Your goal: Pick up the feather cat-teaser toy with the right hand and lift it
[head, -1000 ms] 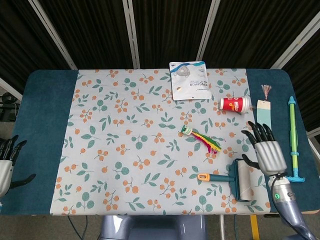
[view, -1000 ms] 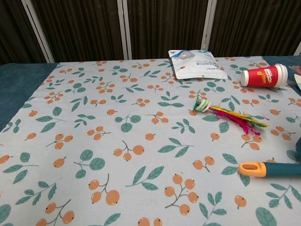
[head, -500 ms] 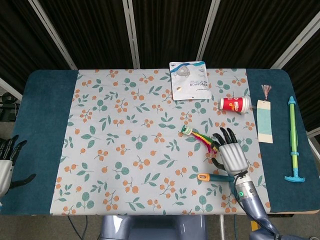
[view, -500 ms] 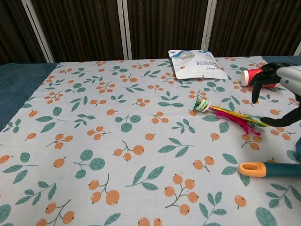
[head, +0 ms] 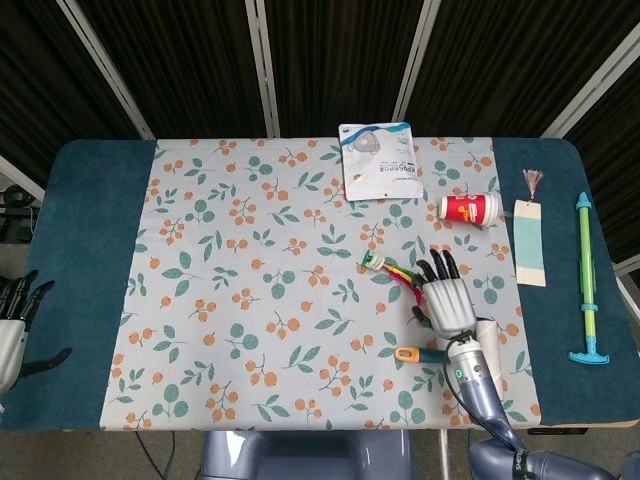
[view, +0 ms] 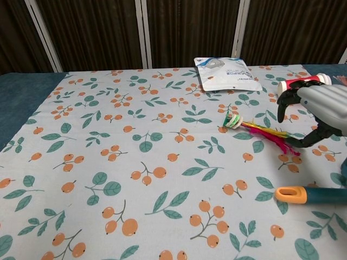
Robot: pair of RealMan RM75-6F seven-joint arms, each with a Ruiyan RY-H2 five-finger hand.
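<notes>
Mask packet (head: 378, 160), red cup (head: 470, 208), perhaps a bookmark (head: 529, 255).

R hand (head: 446, 302) open; L hand (head: 12, 335) open

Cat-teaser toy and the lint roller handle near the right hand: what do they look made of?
Cat-teaser toy: apparently dyed feathers, red, yellow and green, matte and wispy-edged. Lint roller handle: seemingly smooth teal plastic with an orange, perhaps rubbery, end cap.

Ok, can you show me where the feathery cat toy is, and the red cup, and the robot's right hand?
feather cat toy (view: 233, 121), chest view, on its green round end.
red cup (head: 470, 208), head view, middle of its red side.
right hand (head: 447, 304), head view, on its grey back.
</notes>
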